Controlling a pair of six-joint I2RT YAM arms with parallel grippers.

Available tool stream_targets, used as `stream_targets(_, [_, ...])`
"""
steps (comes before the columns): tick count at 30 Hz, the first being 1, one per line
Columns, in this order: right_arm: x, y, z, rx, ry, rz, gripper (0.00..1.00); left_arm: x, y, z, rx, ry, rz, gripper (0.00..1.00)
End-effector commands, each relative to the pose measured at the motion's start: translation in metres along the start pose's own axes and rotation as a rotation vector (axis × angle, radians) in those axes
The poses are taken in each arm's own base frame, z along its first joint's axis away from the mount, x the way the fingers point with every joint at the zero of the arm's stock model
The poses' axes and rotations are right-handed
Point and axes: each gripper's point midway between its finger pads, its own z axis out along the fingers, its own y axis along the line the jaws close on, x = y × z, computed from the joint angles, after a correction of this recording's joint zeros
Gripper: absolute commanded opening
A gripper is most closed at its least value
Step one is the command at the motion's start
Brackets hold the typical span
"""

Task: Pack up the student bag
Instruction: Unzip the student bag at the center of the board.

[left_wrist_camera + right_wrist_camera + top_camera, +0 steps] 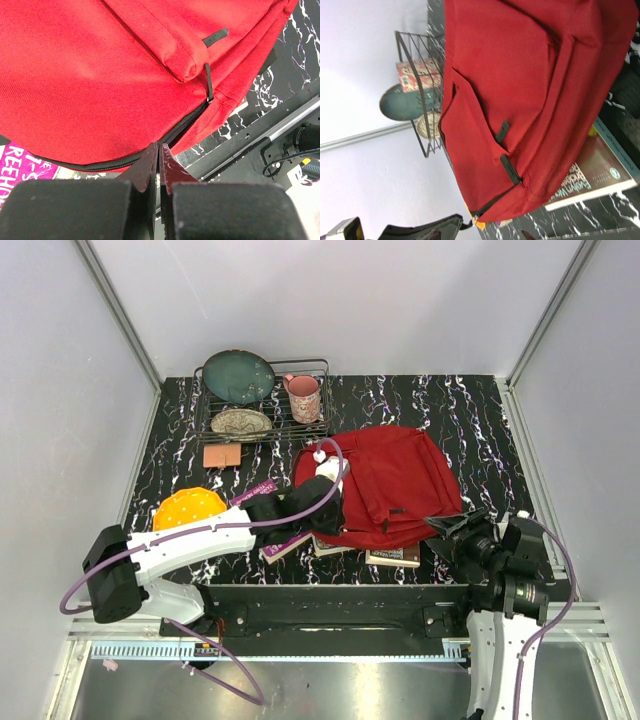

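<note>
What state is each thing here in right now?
Bag: lying flat, atop books.
Left gripper: shut, tips at the bag's zip.
Right gripper: open, empty, beside the bag.
Books: flat, partly under bag.
Mug: upright in rack.
Teal plate: leaning in rack.

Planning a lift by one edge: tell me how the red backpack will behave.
The student bag is probably floppy: its fabric creases and slumps over the books beneath. It lies flat, so likely light for its size. Lifted by one edge, it would probably drape and drag rather than rise whole.
</note>
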Motion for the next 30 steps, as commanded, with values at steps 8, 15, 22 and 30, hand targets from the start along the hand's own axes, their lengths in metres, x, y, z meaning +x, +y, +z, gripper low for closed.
stream_targets(8, [0.005,0.003,0.02,0.022,0.158,0.067,0.68,-0.01,-0.022,0.0,0.096,-0.008,0.011,0.0])
stream_targets(15, [0.016,-0.006,0.055,0.135,0.172,-0.019,0.68,-0.009,-0.018,0.001,0.069,0.003,0.017,0.0])
stream_targets(22, [0.049,0.001,0.083,0.131,0.145,0.01,0.69,-0.015,-0.013,-0.001,0.032,-0.011,0.013,0.0])
stream_targets(30, [0.11,0.012,0.132,0.127,0.256,0.039,0.71,-0.019,-0.016,-0.009,0.05,-0.018,0.018,0.0])
